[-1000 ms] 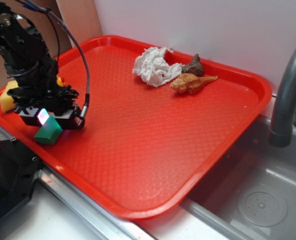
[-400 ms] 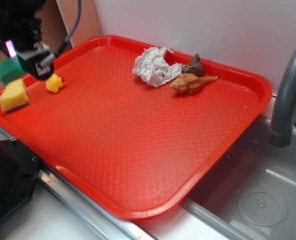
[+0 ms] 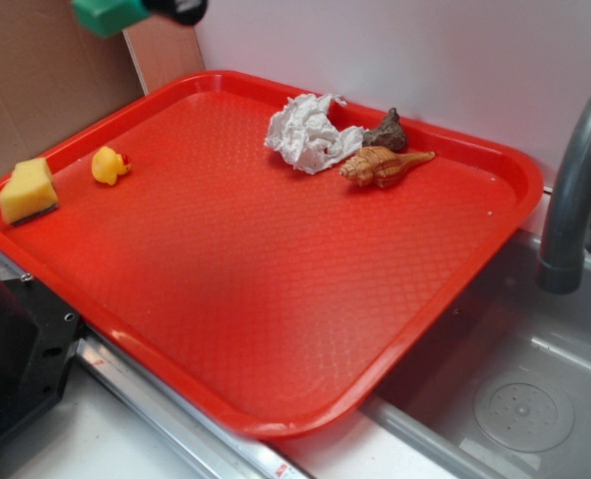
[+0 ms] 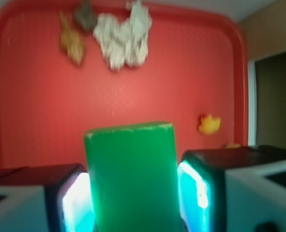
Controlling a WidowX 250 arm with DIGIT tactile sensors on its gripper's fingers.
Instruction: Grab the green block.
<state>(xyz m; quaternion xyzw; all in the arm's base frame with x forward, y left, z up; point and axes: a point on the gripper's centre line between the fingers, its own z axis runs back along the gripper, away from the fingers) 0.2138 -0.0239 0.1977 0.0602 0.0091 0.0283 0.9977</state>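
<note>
The green block (image 4: 131, 176) fills the middle of the wrist view, clamped between both glowing pads of my gripper (image 4: 133, 195). High above the red tray's (image 3: 276, 299) back left corner, in the exterior view, the green block (image 3: 108, 13) pokes out at the top edge. There the gripper (image 3: 141, 10) shows only as a dark tip (image 3: 181, 10); the arm is out of frame. The gripper is shut on the block, well clear of the tray.
On the tray lie a yellow sponge (image 3: 28, 190) and a small yellow duck (image 3: 108, 166) at the left, and crumpled white paper (image 3: 308, 133), a brown figure (image 3: 386, 131) and a tan seashell (image 3: 380, 165) at the back. A grey faucet (image 3: 575, 180) and sink (image 3: 515, 399) stand right.
The gripper has risen with the green block from the tray's left front edge to high above its back left corner, nearly leaving the exterior view. The sponge and duck are now uncovered.
</note>
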